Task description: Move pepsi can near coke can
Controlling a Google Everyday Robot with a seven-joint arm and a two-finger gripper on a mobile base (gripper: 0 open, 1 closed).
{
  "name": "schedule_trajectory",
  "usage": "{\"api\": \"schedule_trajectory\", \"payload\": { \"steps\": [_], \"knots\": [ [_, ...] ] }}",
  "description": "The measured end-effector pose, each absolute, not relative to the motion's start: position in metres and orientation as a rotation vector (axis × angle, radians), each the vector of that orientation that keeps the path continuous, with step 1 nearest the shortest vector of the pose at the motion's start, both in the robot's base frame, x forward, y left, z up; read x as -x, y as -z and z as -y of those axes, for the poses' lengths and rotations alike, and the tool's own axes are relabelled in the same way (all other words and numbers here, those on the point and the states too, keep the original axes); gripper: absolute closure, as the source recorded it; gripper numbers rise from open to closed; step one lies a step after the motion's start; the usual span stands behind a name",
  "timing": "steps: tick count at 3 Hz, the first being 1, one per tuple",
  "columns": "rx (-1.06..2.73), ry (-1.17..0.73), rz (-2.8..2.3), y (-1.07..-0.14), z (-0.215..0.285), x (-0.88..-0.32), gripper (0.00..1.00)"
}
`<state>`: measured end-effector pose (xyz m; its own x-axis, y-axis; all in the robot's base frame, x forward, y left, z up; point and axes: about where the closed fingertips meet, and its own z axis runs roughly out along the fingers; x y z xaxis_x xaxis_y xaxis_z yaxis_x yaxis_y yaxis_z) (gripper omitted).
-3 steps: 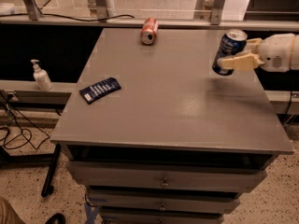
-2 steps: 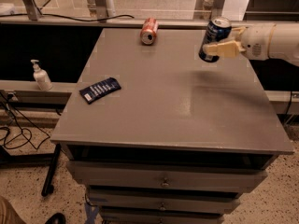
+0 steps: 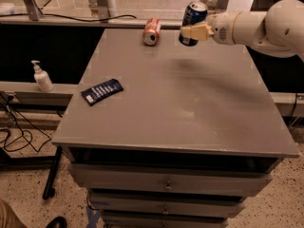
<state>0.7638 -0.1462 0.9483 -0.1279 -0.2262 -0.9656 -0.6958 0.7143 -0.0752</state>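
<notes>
The cream two-finger tool (image 3: 192, 32) is clamped across the dark blue aluminium pepsi can (image 3: 194, 13). It holds the can in the air over the far edge of the grey surface (image 3: 180, 108), roughly upright, with the silver top tipped slightly right. Since the earlier frame it has travelled left, nearer the red-orange coke can (image 3: 151, 31), which lies on its side with its silver end facing the near edge.

Looks like a robotics lab or workshop: grey metal drawer cabinet (image 3: 190, 103) on speckled terrazzo floor (image 3: 28, 198), loose black cables (image 3: 16, 148) trailing left, white pump bottle (image 3: 42, 77) on a ledge, white robot arm (image 3: 266, 25) with gripper (image 3: 192, 32) clamped round dark blue pepsi can (image 3: 194, 13) over the far edge.
</notes>
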Motion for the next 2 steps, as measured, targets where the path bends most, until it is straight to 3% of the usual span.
{"api": "schedule_trajectory", "payload": {
  "steps": [2],
  "knots": [
    [0.757,-0.422,-1.716,-0.935,0.115,-0.831,1.00]
  ]
}}
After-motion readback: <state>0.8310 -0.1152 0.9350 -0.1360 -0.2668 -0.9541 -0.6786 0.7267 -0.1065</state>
